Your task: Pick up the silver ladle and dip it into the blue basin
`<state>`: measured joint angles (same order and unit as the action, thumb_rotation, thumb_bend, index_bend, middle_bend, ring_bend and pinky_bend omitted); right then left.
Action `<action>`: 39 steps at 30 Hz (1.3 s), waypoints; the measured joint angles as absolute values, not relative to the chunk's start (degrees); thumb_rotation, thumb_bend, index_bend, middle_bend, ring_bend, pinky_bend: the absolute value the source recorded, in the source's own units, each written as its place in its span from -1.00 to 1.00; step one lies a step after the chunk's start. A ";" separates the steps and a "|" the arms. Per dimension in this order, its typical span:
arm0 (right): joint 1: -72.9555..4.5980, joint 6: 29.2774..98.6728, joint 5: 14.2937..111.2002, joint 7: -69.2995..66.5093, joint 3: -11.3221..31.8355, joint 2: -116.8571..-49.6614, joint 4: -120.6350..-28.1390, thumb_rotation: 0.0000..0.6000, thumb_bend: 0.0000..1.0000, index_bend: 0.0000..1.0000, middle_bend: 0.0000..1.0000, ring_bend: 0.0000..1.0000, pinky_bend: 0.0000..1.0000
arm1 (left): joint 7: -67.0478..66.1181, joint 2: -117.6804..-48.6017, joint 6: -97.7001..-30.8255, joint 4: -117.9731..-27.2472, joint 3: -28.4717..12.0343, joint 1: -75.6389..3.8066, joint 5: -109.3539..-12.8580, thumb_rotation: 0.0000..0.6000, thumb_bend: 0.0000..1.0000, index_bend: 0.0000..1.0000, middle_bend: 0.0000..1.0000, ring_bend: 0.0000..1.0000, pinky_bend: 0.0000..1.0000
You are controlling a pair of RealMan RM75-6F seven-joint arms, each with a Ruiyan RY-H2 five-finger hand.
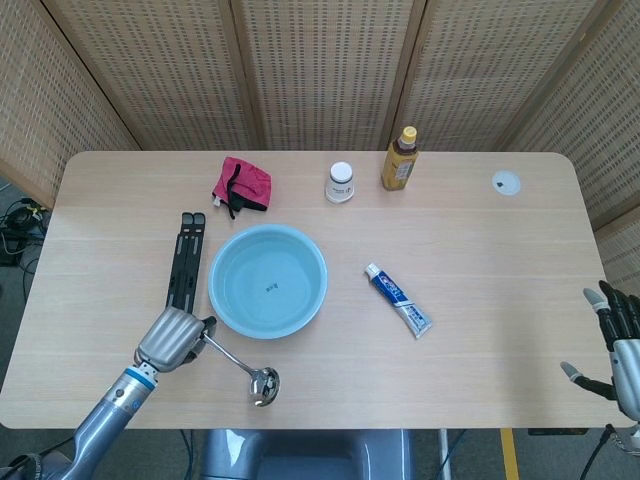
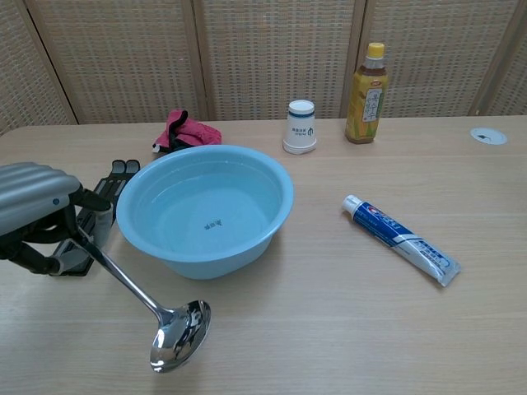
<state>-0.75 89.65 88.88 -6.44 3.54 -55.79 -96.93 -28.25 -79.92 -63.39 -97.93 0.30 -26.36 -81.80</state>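
Note:
My left hand [image 1: 170, 338] [image 2: 39, 216] grips the handle of the silver ladle [image 1: 243, 364] [image 2: 156, 314] near the table's front left. The ladle hangs slanted, its bowl low and to the right, lifted off the wood. The blue basin [image 1: 267, 280] [image 2: 206, 207] stands just right of the hand and holds clear water. The ladle's bowl is outside the basin, in front of its near rim. My right hand [image 1: 620, 350] hovers at the table's far right edge with fingers spread and nothing in it.
A black folding stand [image 1: 184, 262] [image 2: 97, 207] lies left of the basin, behind my left hand. A toothpaste tube [image 1: 398, 299] [image 2: 400, 238] lies right of the basin. At the back are a red cloth [image 1: 244, 185], a white cup [image 1: 340, 182] and an amber bottle [image 1: 399, 159].

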 measured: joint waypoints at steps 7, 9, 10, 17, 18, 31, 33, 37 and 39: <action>-0.76 89.56 87.96 -6.47 3.92 -55.72 -96.85 1.00 -1.00 -1.00 -1.00 -1.00 -1.00 | -35.52 -76.81 -62.61 -105.36 -5.48 -29.85 -76.11 1.00 0.25 0.57 0.88 0.89 1.00; -0.81 89.42 87.65 -6.73 4.05 -55.67 -96.84 1.00 -1.00 -1.00 -1.00 -1.00 -1.00 | -38.30 -76.41 -62.08 -106.34 -7.25 -31.37 -73.31 1.00 0.26 0.57 0.88 0.89 1.00; -0.83 89.33 87.53 -6.85 4.09 -55.65 -96.84 1.00 -1.00 -1.00 -1.00 -1.00 -1.00 | -40.41 -76.27 -61.77 -106.75 -8.36 -32.48 -71.36 1.00 0.26 0.57 0.88 0.89 1.00; -1.24 88.14 85.99 -7.06 4.54 -55.70 -96.41 1.00 -1.00 -1.00 -1.00 -1.00 -1.00 | -50.41 -77.59 -60.03 -105.60 -13.93 -40.22 -56.45 1.00 0.28 0.57 0.88 0.89 1.00; -1.29 88.02 85.83 -7.06 4.59 -55.73 -96.33 1.00 -1.00 -1.00 -1.00 -1.00 -1.00 | -51.17 -78.01 -59.84 -104.95 -14.52 -41.38 -54.46 1.00 0.28 0.57 0.88 0.89 1.00; -1.99 86.37 84.08 -6.03 5.08 -56.45 -95.71 1.00 -1.00 -1.00 -1.00 -1.00 -1.00 | -54.98 -85.86 -57.73 -88.93 -15.04 -51.42 -40.98 1.00 0.28 0.60 0.88 0.89 1.00; -2.07 86.16 83.86 -5.86 5.13 -56.52 -95.69 1.00 -1.00 -1.00 -1.00 -1.00 -1.00 | -54.85 -87.18 -57.64 -86.90 -14.50 -52.04 -40.64 1.00 0.28 0.60 0.88 0.89 1.00; -2.23 85.90 83.68 -5.83 5.23 -56.65 -95.50 1.00 -1.00 -1.00 -1.00 -1.00 -1.00 | -54.53 -89.98 -57.51 -82.87 -13.51 -53.55 -39.71 1.00 0.28 0.60 0.88 0.89 1.00; -2.30 85.72 83.46 -5.93 5.29 -56.71 -95.32 1.00 -1.00 -1.00 -1.00 -1.00 -1.00 | -54.61 -90.90 -57.45 -81.57 -13.02 -54.20 -39.39 1.00 0.30 0.61 0.88 0.89 1.00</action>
<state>-2.30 85.72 83.46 -5.93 5.29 -56.71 -95.32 -54.61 -90.90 -57.45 -81.57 -13.02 -54.20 -39.39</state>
